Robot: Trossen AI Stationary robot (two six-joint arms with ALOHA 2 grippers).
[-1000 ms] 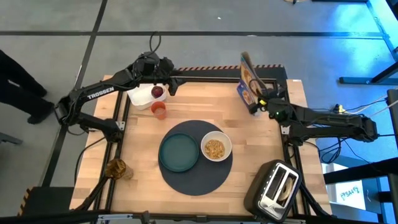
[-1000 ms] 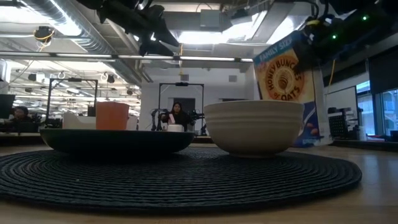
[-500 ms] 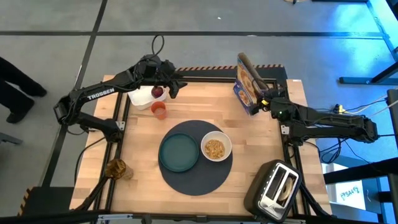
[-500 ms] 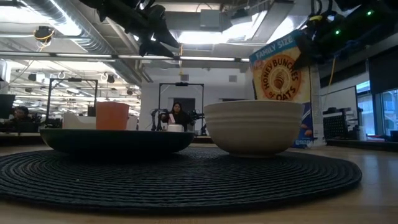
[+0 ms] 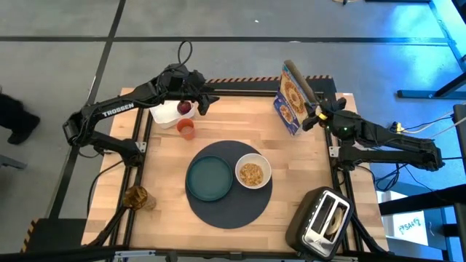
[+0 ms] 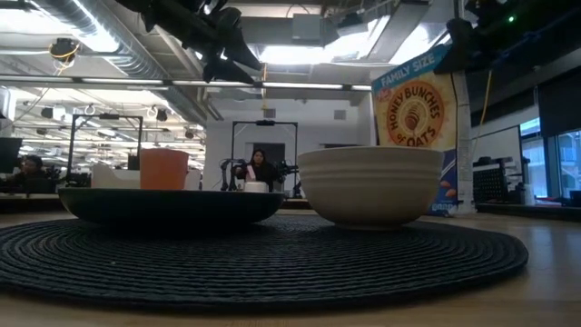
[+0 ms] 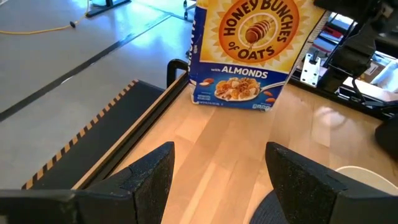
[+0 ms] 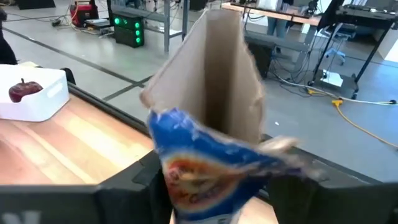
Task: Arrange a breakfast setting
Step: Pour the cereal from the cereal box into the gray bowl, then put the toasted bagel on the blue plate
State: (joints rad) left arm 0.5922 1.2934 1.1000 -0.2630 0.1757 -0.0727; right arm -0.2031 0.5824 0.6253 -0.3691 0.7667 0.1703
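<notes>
The right end effector (image 5: 314, 116) has let go of the tall, light cereal box (image 5: 290, 98), best held by its thin sides, while the left end effector (image 5: 204, 102) waits with fingers apart.

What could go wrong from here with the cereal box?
1. The right gripper has let go of the cereal box at its top, which stands open with flaps up. Another thin cardboard grip may slip or crush, and cereal could spill.
2. The box sits near the table's back edge, so it could tip off now that it is released.
3. The left gripper hovers open near the orange cup and could knock it.
</notes>
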